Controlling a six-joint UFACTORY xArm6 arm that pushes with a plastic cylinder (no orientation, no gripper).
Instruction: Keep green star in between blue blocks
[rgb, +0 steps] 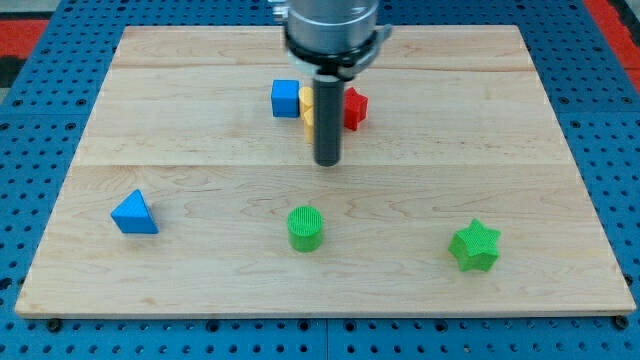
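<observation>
The green star (475, 246) lies near the view's bottom right of the wooden board (200, 70). A blue triangle block (133, 213) lies at the view's left. A blue cube (286, 98) sits at the top middle, touching yellow blocks (309, 112) that the rod partly hides. My tip (327, 162) is just below that cluster, well up and left of the green star and above the green cylinder (306, 228).
A red block (355, 108) sits to the right of the rod, beside the yellow blocks. The board lies on a blue pegboard surface (40, 150) with its edges all round.
</observation>
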